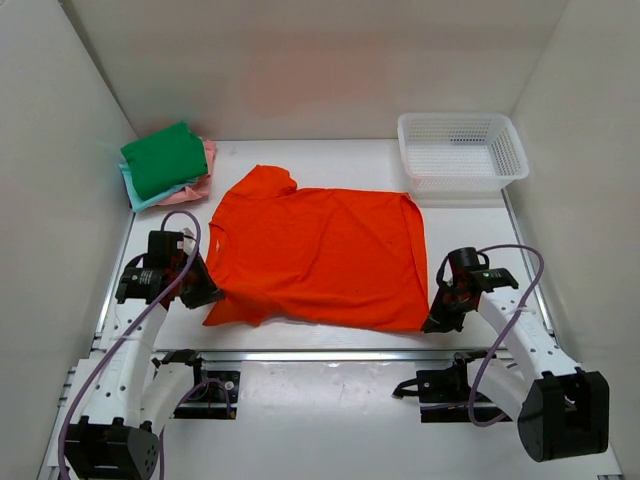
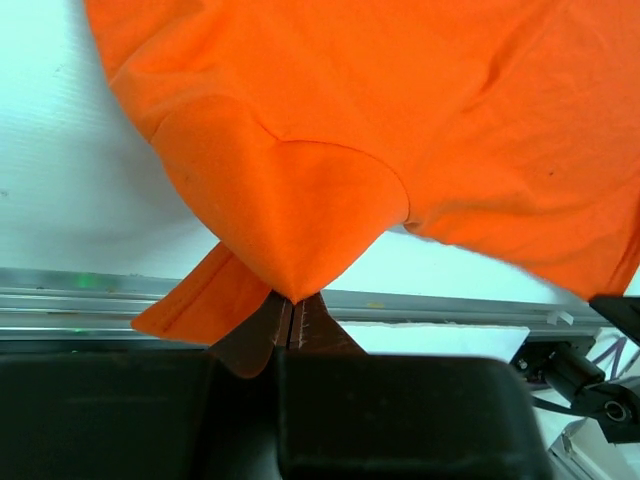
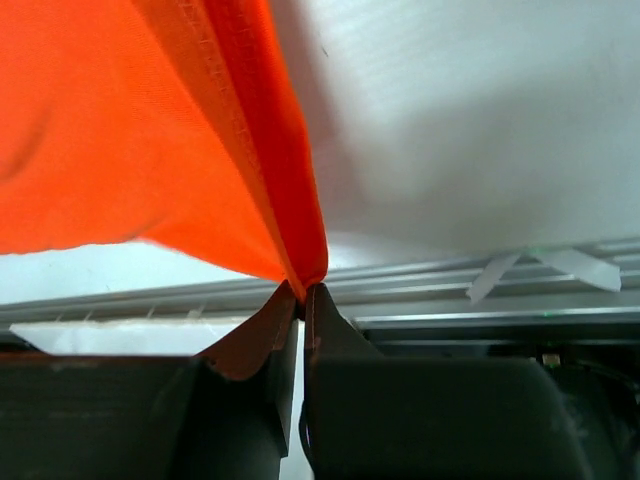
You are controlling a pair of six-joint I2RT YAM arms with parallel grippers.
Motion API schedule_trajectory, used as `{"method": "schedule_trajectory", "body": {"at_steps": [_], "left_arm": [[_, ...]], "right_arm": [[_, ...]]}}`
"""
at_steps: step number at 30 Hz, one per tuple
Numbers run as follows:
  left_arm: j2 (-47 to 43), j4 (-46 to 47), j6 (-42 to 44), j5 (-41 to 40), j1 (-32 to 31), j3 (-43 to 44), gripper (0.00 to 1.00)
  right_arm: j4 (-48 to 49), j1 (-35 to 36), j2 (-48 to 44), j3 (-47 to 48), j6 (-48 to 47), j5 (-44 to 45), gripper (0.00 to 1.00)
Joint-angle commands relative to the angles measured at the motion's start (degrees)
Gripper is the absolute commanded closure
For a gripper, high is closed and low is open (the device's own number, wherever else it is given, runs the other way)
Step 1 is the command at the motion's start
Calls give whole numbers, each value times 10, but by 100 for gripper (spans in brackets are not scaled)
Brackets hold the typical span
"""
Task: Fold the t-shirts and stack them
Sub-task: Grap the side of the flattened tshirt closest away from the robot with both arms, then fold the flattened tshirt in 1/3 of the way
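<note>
The orange t-shirt point(image 1: 320, 255) is being gripped at both near corners.
The left gripper point(image 2: 292, 305) is pinching its sleeve; the right gripper point(image 3: 303, 292) is pinching the hem corner.

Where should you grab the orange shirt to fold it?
By its two near corners, coming from the near edge of the table. The orange shirt lies flat and spread sideways, so only its thin edges can be pinched. The left gripper has the sleeve corner, the right gripper the hem corner.

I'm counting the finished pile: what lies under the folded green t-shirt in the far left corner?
Under the green t-shirt a pink one and a light teal one show only as edges. Their order and anything else beneath stay covered.
</note>
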Motion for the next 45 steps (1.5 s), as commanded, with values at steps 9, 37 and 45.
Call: {"method": "schedule_trajectory", "body": {"at_steps": [9,37,45], "left_arm": [[29,2,17,-43,40,13,100],[262,155,-32,-27,53,114,100],[334,176,-44,-16,55,147,100]], "right_arm": [[-51,-80,33,52,-108,-31,100],[19,-80,322,260,-171,-36,100],[39,-95,366,282,-163,-40,100]]}}
